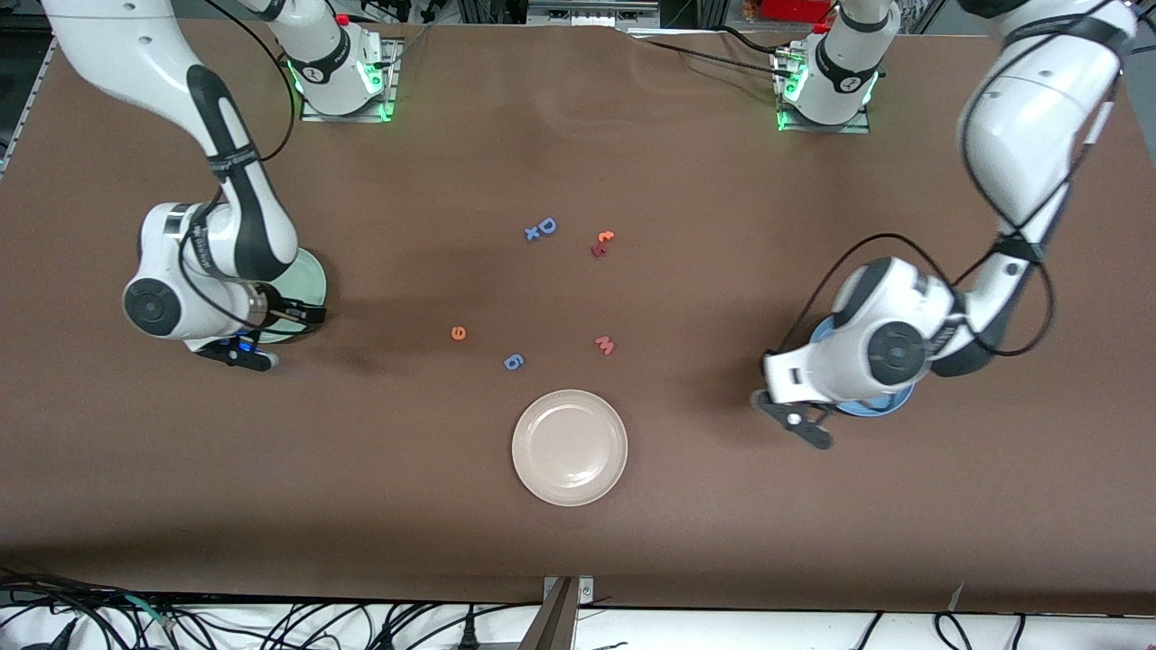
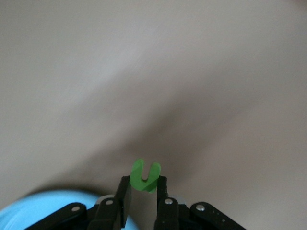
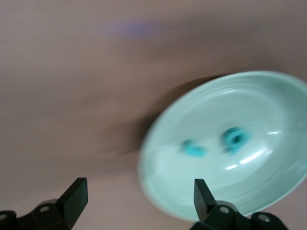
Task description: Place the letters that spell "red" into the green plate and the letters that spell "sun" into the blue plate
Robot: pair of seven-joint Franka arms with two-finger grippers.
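In the left wrist view my left gripper is shut on a small green "n", with the blue plate's rim just beside it. In the front view this gripper hangs at the edge of the blue plate, which the arm mostly hides. My right gripper is open and holds nothing. It hangs beside the green plate, where a teal letter and a second teal letter lie. The orange "e" lies on the table near the middle.
An off-white plate sits nearest the front camera. Loose letters lie mid-table: a blue "6", a pinkish "w", a blue "D" with a small "x", and an orange-red pair. The green plate is half under the right arm.
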